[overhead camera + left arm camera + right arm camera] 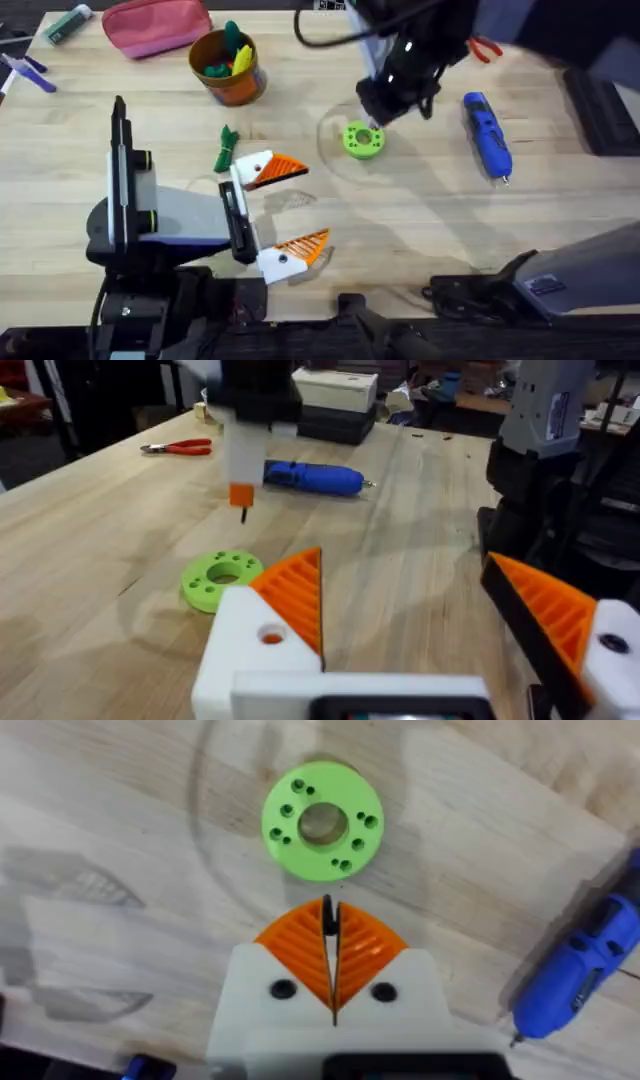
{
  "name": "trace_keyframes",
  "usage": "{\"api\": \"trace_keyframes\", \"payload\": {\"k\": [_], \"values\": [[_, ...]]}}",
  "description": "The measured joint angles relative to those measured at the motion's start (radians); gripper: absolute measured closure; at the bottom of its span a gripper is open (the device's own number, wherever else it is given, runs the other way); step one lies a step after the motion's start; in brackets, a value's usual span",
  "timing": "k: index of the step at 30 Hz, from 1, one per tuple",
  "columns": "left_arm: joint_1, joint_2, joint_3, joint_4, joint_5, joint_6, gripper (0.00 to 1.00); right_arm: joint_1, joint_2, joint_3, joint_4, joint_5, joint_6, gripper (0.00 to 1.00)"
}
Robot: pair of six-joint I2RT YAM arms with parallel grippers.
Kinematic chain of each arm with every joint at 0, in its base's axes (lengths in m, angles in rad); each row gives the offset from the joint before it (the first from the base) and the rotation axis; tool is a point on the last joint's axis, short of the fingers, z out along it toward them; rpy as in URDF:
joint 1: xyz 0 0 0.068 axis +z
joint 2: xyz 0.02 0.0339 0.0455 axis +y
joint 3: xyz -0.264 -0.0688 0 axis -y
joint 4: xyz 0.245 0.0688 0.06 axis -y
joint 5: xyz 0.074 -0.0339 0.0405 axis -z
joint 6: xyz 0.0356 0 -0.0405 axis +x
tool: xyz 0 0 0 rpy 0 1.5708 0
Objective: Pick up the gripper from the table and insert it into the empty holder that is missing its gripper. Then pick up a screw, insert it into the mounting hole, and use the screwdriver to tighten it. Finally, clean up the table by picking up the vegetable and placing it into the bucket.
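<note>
My left gripper (pixel 310 205) lies open near the table's front. Both its white mounts carry orange ribbed tips. In the left wrist view the holder (pixel 250 645) has the orange gripper (pixel 297 592) seated in it, and its mounting hole (pixel 271 635) shows orange with no screw head. My right gripper (pixel 330 915) is shut on a thin dark screw (pixel 328 917) and hovers just above a green ring (pixel 362 140). The blue screwdriver (pixel 487 133) lies to the right of that ring. A green vegetable (pixel 225 150) lies beside the left gripper's far finger. The bucket (pixel 240 90) stands at the back.
The bucket holds green and yellow toy pieces. A pink pouch (pixel 155 25) lies behind it, and red pliers (pixel 485 48) lie at the back right. Pens lie at the far left (pixel 30 70). The green ring bears several small holes.
</note>
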Motion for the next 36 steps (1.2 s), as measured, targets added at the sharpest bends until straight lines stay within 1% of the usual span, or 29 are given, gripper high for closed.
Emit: {"api": "trace_keyframes", "payload": {"k": [10, 13, 18, 22, 25, 28, 36], "values": [[0.000, 0.000, 0.000, 0.000, 0.000, 0.000, 0.015, 0.054, -0.012, 0.331, -0.225, 0.000, -0.006, 0.995], [0.000, 0.000, 0.000, 0.000, 0.000, 0.000, 0.015, 0.090, -0.012, 0.428, -0.265, 0.000, -0.024, 0.995], [0.000, 0.000, 0.000, 0.000, 0.000, 0.000, 0.014, 0.177, -0.012, 0.533, -0.287, 0.000, -0.060, 0.995], [0.000, 0.000, 0.000, 0.000, 0.000, 0.000, 0.014, 0.242, -0.012, 0.579, -0.290, 0.000, -0.065, 0.995], [0.000, 0.000, 0.000, 0.000, 0.000, 0.000, 0.015, 0.281, -0.011, 0.594, -0.290, 0.000, -0.028, 0.995], [0.000, 0.000, 0.000, 0.000, 0.000, 0.000, 0.015, 0.315, -0.004, 0.598, -0.290, -0.005, 0.029, 0.995], [0.000, 0.000, 0.000, 0.000, 0.000, 0.000, 0.015, 0.392, 0.029, 0.599, -0.303, -0.036, 0.103, 0.995]]}}
